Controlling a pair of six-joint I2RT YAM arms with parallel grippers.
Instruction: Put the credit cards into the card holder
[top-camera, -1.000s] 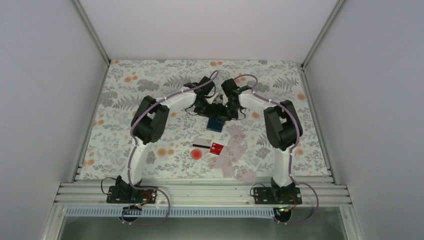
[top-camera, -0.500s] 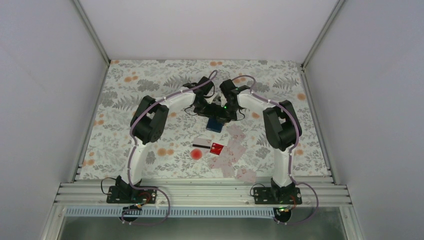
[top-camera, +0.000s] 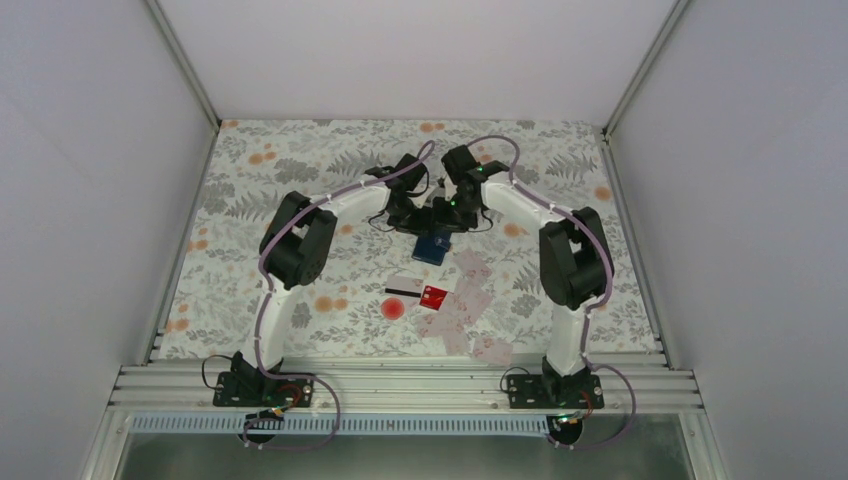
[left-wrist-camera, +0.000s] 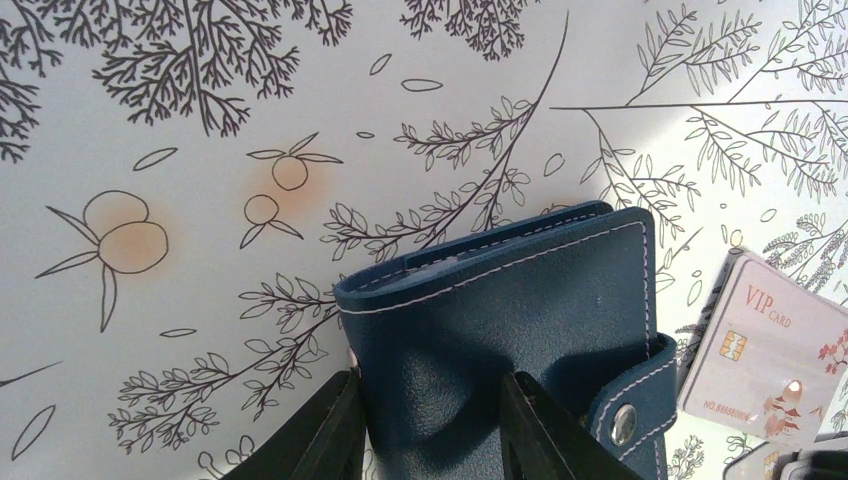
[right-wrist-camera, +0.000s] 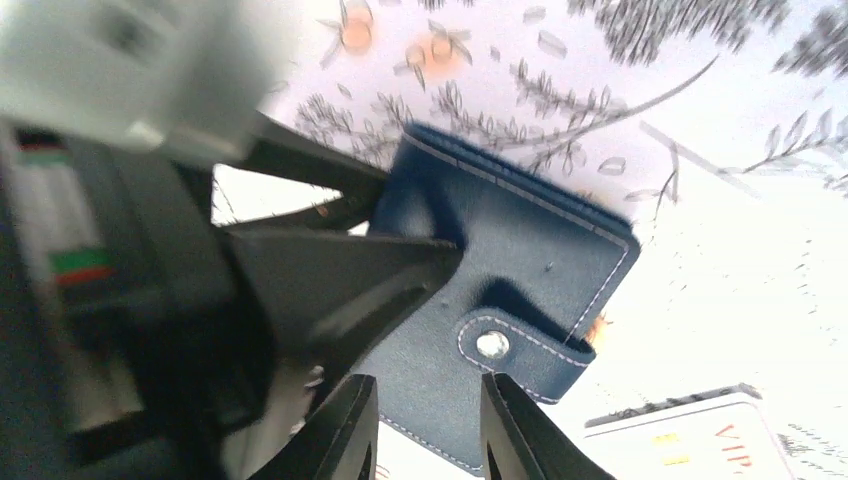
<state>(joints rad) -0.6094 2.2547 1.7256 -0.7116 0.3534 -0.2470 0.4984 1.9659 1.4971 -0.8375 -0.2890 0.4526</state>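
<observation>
Left hand clamping stitched navy card holder, right hand slightly parted at its tab, pale rectangular credit cards beside

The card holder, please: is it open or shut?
Shut: the card holder is folded flat, its snap tab wrapped over the cover.

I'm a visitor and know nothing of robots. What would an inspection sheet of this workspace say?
Surface: floral-patterned table cover, flat.
Job's things: closed navy-blue stitched booklet card holder, snap tab fastened; pale rectangular plastic credit cards and one red plastic card lying loose nearby.
Clutter: nothing seen.
Tools: left tool seemingly gripping the holder; right tool open, near the snap tab.
Cables: purple cables run along the white arms.
Surroundings: plain white walls; aluminium rail at near edge.
</observation>
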